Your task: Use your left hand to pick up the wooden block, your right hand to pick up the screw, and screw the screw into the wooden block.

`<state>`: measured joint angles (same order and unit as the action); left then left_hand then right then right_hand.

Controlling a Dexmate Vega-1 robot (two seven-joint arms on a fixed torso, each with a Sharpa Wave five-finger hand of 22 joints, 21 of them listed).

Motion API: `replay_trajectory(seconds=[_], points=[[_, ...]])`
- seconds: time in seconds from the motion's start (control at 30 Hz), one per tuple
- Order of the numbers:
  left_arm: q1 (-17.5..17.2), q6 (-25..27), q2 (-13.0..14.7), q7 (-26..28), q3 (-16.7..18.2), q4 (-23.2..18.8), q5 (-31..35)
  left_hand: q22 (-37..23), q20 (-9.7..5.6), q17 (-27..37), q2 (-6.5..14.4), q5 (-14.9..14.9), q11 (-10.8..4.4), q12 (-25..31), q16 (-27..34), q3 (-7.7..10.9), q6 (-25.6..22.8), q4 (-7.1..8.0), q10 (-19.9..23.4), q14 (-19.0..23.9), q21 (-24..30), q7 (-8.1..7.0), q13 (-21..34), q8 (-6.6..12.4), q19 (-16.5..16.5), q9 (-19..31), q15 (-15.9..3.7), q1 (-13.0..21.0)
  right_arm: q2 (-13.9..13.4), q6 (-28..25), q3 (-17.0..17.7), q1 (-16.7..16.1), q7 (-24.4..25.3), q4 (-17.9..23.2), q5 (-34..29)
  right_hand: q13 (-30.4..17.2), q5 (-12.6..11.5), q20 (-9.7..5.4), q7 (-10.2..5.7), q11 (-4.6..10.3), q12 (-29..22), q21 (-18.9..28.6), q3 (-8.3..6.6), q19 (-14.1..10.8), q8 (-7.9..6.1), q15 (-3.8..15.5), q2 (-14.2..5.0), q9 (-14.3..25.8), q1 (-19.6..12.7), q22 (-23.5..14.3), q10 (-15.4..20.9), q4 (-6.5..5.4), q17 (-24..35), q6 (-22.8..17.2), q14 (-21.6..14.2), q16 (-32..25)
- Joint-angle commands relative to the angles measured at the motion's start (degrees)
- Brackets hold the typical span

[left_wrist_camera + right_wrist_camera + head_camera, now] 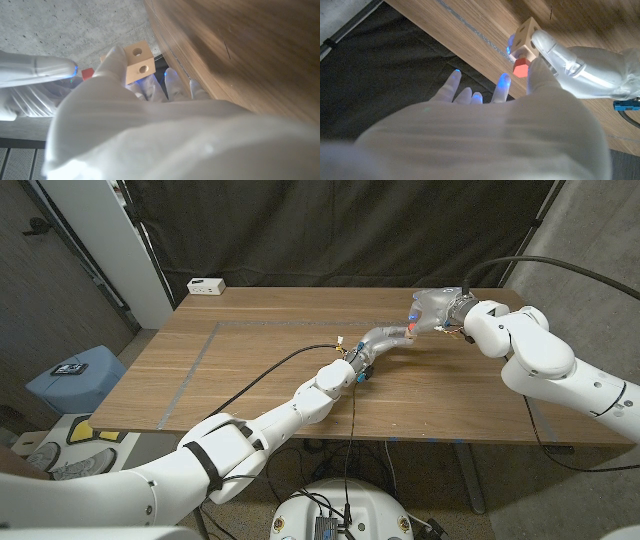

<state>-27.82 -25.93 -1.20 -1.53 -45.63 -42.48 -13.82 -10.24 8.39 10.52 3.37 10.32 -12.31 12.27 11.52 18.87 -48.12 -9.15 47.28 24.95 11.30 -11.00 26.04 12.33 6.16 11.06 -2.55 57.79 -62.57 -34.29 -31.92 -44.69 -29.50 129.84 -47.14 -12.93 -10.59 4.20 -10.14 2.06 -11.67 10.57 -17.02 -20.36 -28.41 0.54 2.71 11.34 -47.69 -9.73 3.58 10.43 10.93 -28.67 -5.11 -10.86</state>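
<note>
My left hand (383, 340) holds the small wooden block (139, 62) in its fingertips above the table's far middle; holes show in two of the block's faces. In the right wrist view the block (526, 34) sits just beyond the screw's red head (521, 67). My right hand (437, 310) meets the left hand from the right and has thumb and a finger near the screw, not yet gripping it, the other fingers spread. In the left wrist view the red head (87, 74) peeps out beside a right fingertip (50, 69). The screw's shaft is hidden.
A white power strip (206, 284) lies at the table's (250, 380) far left corner. Grey tape lines (195, 365) mark the tabletop, and a black cable (270, 368) trails across it to my left wrist. A blue stool (75, 378) stands on the floor to the left.
</note>
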Motion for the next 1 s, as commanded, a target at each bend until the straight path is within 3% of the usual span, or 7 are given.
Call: replay_trajectory(seconds=[0.03, 1.0], points=[[0.3, -0.2, -0.4, -0.1, 0.0, 0.8, -0.1, -0.2, 0.10, 0.2, 0.3, 0.4, -0.30, 0.3, 0.4, 0.10, -1.4, 0.19, 0.6, 0.4, 0.4, -0.66, 0.7, 0.24, 0.4, 0.1, -4.09, 0.4, 1.5, 0.3, 0.3, -1.4, -0.2, -0.7, -3.7, -0.1, -0.4, -0.31, 0.07, 0.47, -0.4, 0.4, -0.70, -0.1, -0.65, 0.42, 0.10, 0.3, -1.3, -0.1, 0.6, -0.17, 0.2, -1.8, -0.2, -0.5], [1.4, -0.9, -1.3, -0.5, 0.1, 3.3, -0.3, -0.2, 0.14, 0.2, 0.4, 0.4, -0.29, 0.3, 0.4, -0.01, -1.1, 0.25, 0.6, 0.4, 0.4, -0.57, 0.8, 0.09, 0.3, 0.1, -3.74, 0.6, 3.9, 2.5, 1.8, -2.1, 2.0, -2.9, -4.6, 0.0, -0.3, -1.26, 0.51, 1.56, -1.6, 0.8, -1.96, -1.7, -4.57, 2.00, 0.46, 1.3, -3.0, -0.1, 4.2, -1.05, 0.7, -10.8, -2.9, -1.4]])
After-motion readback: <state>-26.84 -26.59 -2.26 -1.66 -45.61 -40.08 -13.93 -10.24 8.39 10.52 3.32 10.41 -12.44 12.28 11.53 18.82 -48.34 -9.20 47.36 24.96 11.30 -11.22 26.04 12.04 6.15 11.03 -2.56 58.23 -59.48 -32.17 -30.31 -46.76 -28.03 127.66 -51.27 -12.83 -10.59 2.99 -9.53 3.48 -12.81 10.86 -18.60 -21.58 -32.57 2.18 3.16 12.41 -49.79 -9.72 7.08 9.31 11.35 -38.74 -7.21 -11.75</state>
